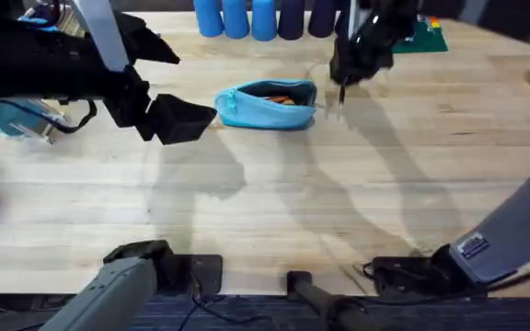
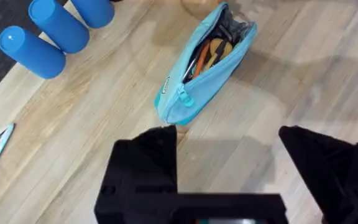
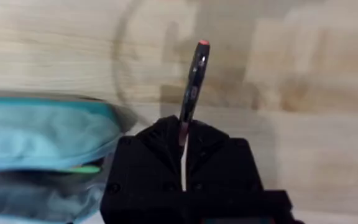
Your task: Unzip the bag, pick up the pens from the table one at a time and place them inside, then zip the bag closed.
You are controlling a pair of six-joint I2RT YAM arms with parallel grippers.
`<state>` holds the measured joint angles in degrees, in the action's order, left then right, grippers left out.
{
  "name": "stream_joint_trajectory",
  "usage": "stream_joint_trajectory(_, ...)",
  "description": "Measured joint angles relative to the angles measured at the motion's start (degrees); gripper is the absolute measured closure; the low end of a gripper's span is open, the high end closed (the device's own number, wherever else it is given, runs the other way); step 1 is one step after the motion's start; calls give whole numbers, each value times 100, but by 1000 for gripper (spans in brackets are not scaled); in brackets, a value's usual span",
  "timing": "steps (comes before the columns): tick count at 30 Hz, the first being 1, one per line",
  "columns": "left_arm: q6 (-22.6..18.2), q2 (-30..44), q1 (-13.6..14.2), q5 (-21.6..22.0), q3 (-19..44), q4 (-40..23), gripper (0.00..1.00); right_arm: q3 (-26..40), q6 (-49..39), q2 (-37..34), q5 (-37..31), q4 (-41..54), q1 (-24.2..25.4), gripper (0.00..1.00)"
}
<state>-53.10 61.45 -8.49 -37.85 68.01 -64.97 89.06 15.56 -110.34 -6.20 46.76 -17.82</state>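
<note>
Black pen point(image 3: 192, 81) pinched in right claw point(image 3: 185, 134) beside bag point(image 1: 267, 104).

Robot lab, plank table point(image 1: 274, 202), two arm bases

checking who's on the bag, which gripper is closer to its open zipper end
Right. The right gripper holds a black pen just beside the bag; the left gripper sits apart at its other end.

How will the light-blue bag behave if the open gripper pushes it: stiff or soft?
The bag looks like soft fabric, and its unzipped top sags, so it would probably dent rather than slide cleanly. The pens inside may stiffen it a little lengthwise. Lying low on the table, it seems unlikely to roll.
</note>
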Motion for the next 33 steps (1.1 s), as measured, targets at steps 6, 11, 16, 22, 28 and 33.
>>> stream_joint_trajectory(6,0,0,0,0,0,0,7,399,-1096,480,-2,-26,0,967)
stream_joint_trajectory(11,0,0,0,1,0,0,7,564,-2174,640,23,-50,0,967)
stream_joint_trajectory(16,0,0,0,2,0,0,7,568,-3409,653,434,-46,-9,968)
stream_joint_trajectory(22,0,0,0,0,0,0,7,568,-4963,653,1220,-44,-61,968)
stream_joint_trajectory(28,0,0,0,0,0,0,7,568,-6301,696,1772,-27,-180,968)
stream_joint_trajectory(33,0,0,0,0,0,0,7,569,-7450,1159,2170,453,-438,971)
